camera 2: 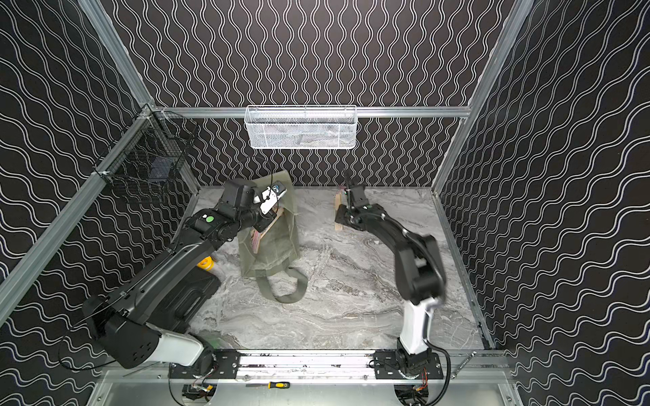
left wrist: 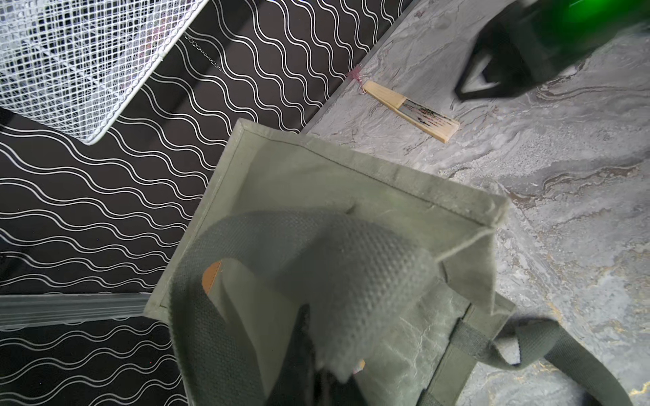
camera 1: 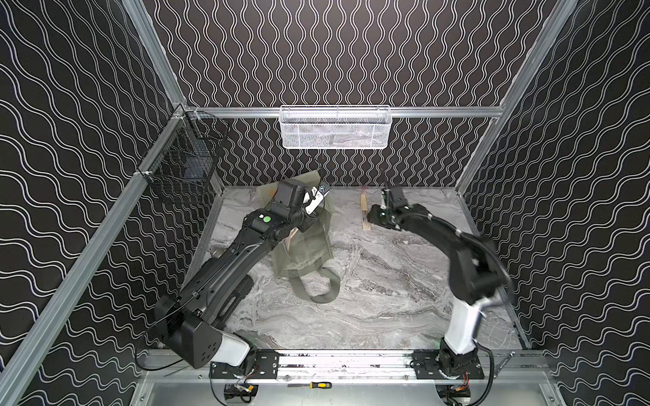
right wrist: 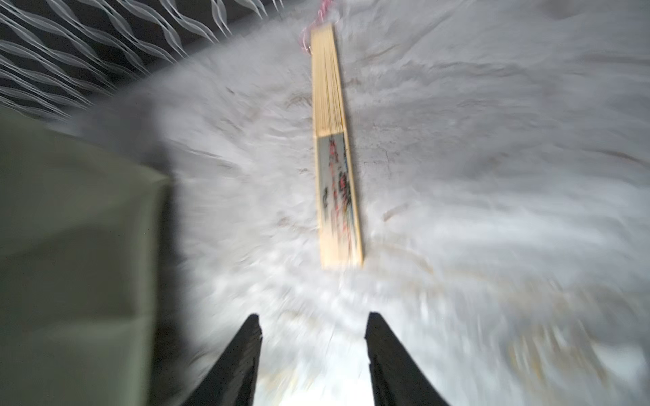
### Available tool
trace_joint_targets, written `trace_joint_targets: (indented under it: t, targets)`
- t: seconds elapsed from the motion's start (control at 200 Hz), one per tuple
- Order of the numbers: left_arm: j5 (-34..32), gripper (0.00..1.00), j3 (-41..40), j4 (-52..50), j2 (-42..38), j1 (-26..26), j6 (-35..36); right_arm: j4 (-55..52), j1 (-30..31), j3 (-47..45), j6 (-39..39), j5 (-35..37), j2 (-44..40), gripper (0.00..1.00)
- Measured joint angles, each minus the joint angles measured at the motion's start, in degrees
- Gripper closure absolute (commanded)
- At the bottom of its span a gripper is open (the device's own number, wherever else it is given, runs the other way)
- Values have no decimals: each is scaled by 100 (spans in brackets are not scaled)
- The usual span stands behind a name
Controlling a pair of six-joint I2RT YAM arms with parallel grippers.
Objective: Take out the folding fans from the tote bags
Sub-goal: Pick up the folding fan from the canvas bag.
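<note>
Fingers (right wrist: 246,358) of the right gripper (right wrist: 313,318) are seen spread apart with nothing held between them. A closed fan (right wrist: 336,151) is laid flat on the table (right wrist: 492,175) just ahead, its tassel end turned toward the back wall. In both top views this fan (camera 1: 364,207) is found beside the right gripper, apart from the tote (camera 1: 306,246). The left gripper (camera 1: 305,222) is closed. Its fingers are covered by a bunched strap (left wrist: 316,253) in the wrist view, and the tote's far edge is held raised off the table by it. More fans (camera 2: 262,235) are shown inside the tote's mouth. A second strap (camera 1: 316,284) is left looped on the table, slack.
</note>
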Motion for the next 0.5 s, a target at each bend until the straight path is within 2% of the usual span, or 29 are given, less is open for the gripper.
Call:
trace_joint_targets:
  t: [0.055,0.14,0.255,0.365,0.47,0.5]
  targets:
    - [42,100,26,-39,22,0,-24,645,227,-811,387,-46,-811,51]
    - [109,100,39,-94,42,4,-72,1255,767,-1917,909,-46,-1626,51]
    - [155,100,105,-192,55,9,-149,1827,1803,-3156,1497,164,-2623,53]
    - [247,100,210,-251,94,44,-195,2511,2629,-3803,1952,452,-3077,55]
    - [302,100,227,-264,133,57,-280,2905,3237,-4127,2236,599,-3104,56]
    - [315,100,234,-284,142,59,-282,3047,3462,-4138,2312,894,-3038,57]
